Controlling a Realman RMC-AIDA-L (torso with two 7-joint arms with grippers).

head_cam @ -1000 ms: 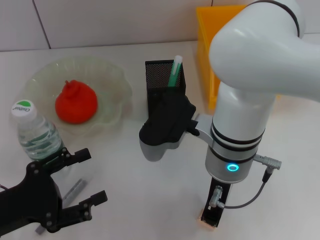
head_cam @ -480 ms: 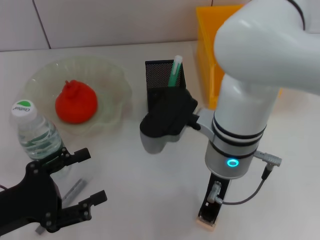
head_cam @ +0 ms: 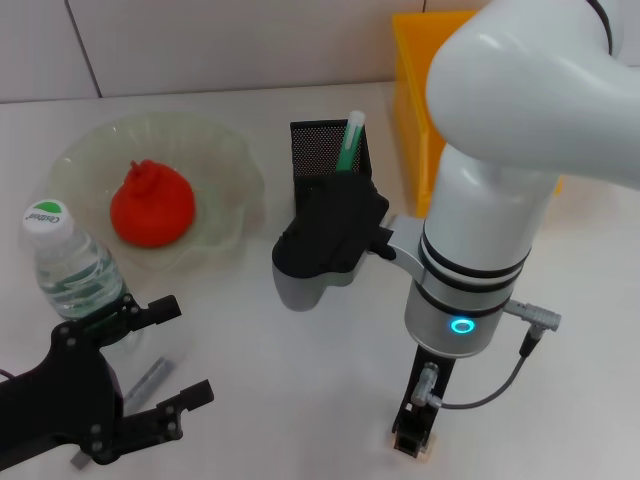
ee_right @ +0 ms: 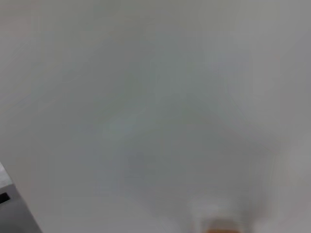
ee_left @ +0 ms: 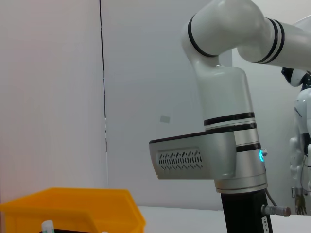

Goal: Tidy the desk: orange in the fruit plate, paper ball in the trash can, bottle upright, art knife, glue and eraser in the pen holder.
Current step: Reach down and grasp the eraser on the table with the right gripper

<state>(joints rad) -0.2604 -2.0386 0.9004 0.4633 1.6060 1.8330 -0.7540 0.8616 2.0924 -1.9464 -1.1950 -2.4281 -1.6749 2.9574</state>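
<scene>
Right gripper (head_cam: 412, 440) sits on the tan eraser (head_cam: 424, 453) at near edge, finger state can't tell; off-centre pinch could flick it off the table (head_cam: 300, 380).

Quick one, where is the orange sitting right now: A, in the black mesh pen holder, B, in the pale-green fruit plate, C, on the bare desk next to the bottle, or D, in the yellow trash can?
B: the head view shows the orange resting inside the scalloped fruit plate, apart from the bottle.
</scene>
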